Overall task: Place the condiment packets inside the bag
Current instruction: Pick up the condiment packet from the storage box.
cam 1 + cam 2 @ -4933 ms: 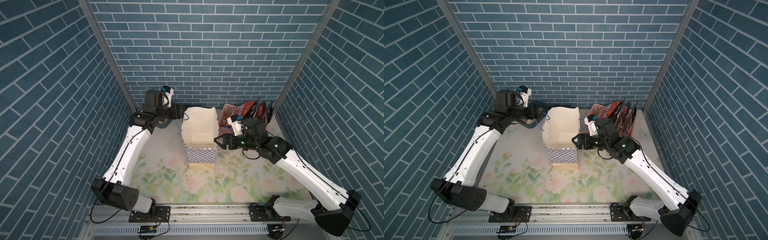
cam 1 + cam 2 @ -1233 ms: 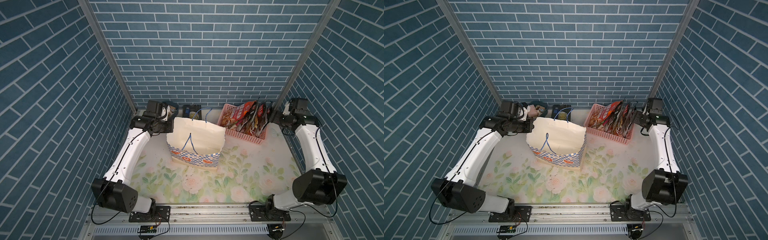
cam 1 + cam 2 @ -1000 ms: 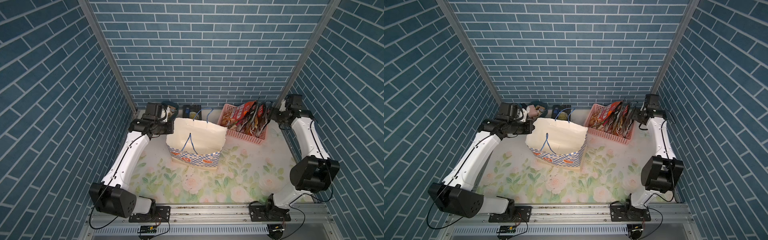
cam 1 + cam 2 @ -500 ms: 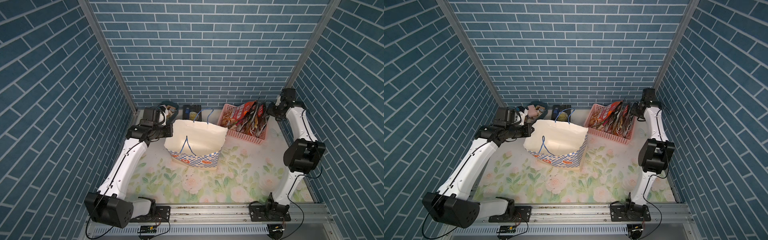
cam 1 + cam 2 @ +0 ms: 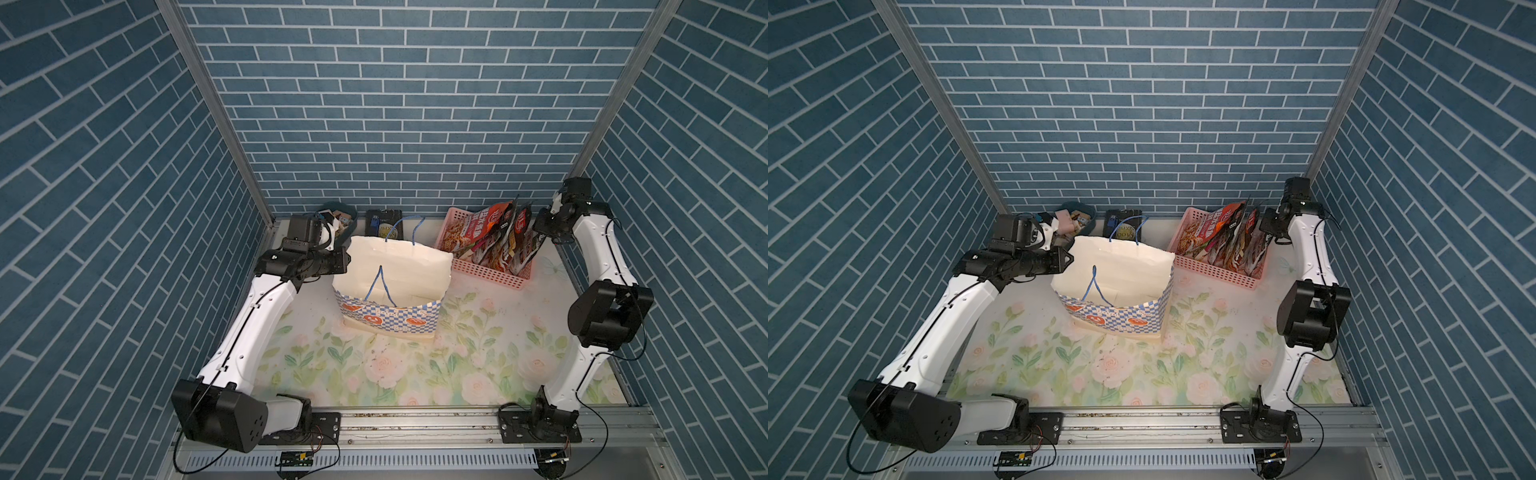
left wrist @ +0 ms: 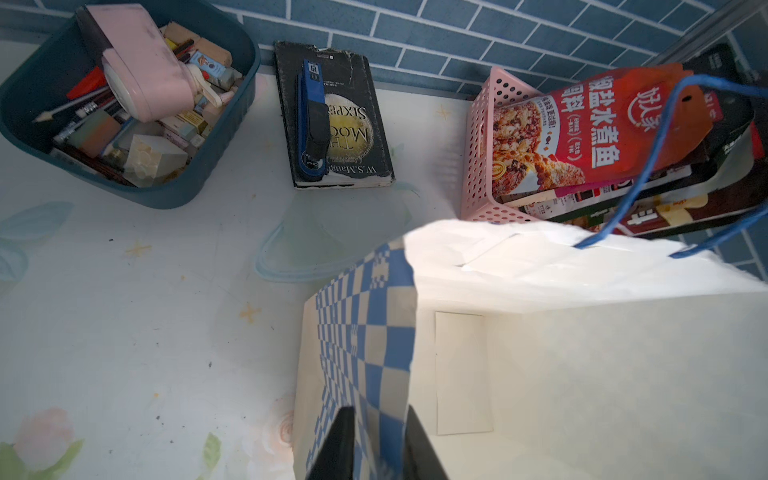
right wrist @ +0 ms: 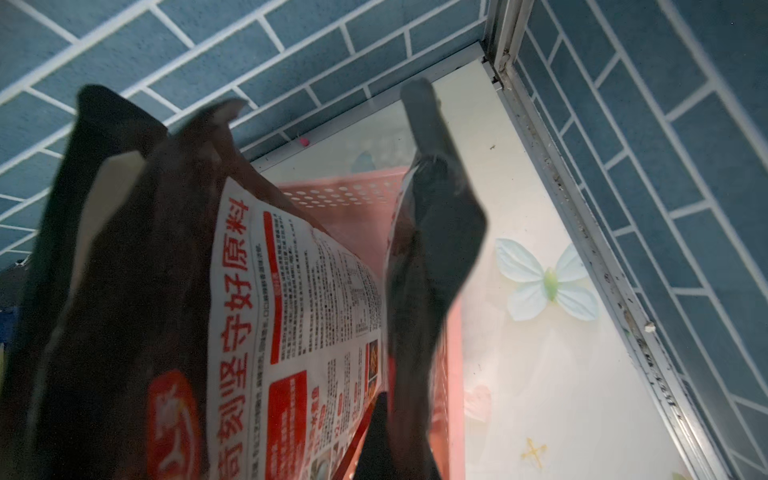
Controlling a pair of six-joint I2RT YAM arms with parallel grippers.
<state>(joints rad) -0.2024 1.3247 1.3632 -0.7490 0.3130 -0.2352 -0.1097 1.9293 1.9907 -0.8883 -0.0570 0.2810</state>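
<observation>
The right gripper [image 5: 539, 232] has just closed on the end packet [image 7: 434, 241] in the basket [image 5: 490, 272] at 2 o'clock. The left gripper [image 6: 378, 415] has eased to a narrow gap astride the bag's [image 5: 395, 266] 9 o'clock rim. Likely next: lift that packet to the bag, mid-table.

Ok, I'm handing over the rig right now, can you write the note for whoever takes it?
Left claw: slightly open, jaws astride the side wall of the bag at its rim.
Right claw: shut on the end packet, the black one at the outer end of the pink basket; not yet lifted out.
Bag stands mid-table, mouth open, no packet visible inside; the other packets stand in the basket.
Done: none bagged. To do: move every packet into the bag.
</observation>
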